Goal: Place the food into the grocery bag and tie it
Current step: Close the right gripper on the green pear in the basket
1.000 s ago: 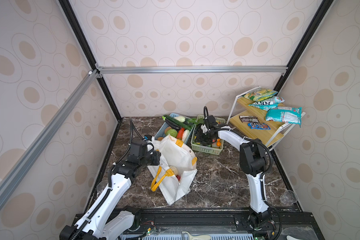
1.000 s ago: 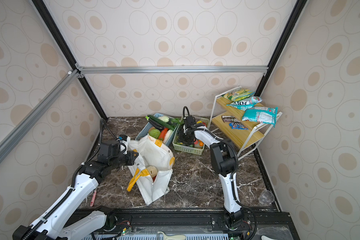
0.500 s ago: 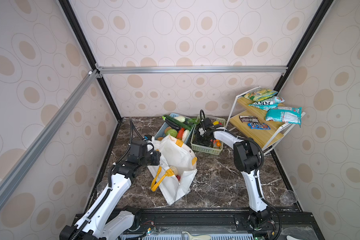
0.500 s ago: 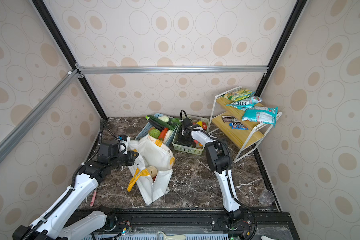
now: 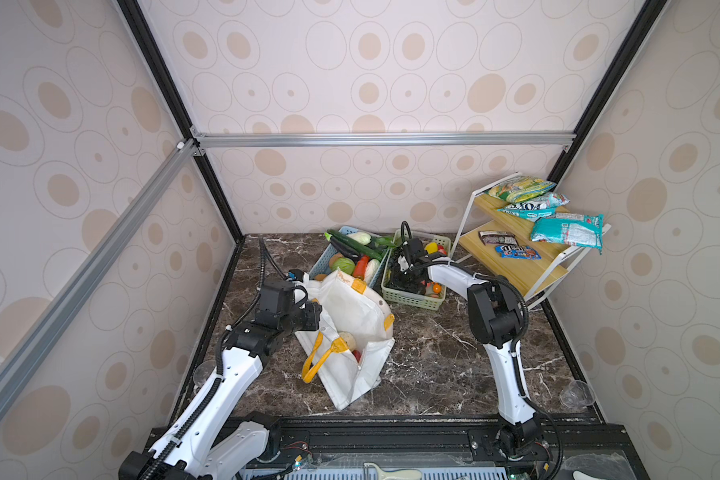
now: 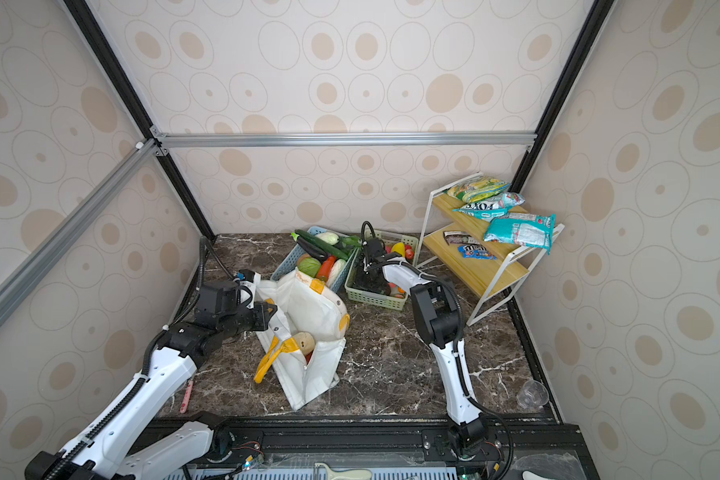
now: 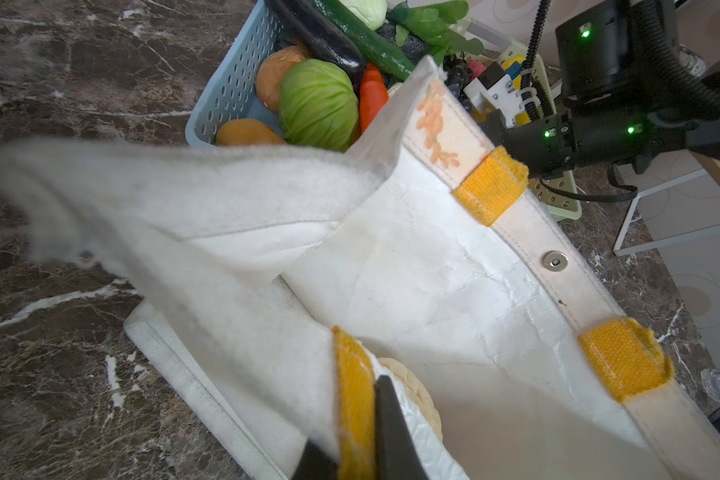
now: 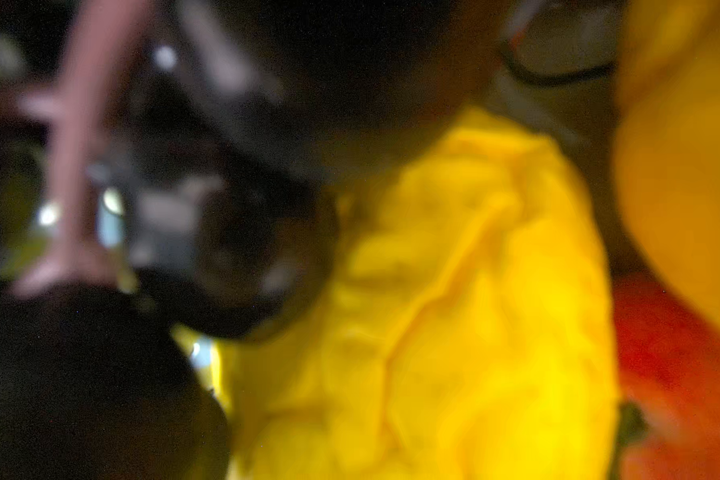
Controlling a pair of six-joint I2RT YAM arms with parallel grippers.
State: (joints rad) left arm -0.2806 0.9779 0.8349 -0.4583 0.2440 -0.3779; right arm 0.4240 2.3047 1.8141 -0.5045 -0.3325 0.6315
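Marble top point(image 5: 433, 353); left fingers point(image 7: 391, 432) still clamp grocery bag point(image 5: 350, 307); right fingers point(image 5: 406, 276) unclear in basket point(image 5: 412, 301).

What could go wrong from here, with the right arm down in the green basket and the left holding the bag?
1. The left jaws pinch only the grocery bag rim at a yellow strap; a slip could let the mouth sag shut.
2. The right jaws sit deep in the crowded green basket; that wrist view is blurred, so they might catch dark grapes and yellow fruit together, or drag the basket.
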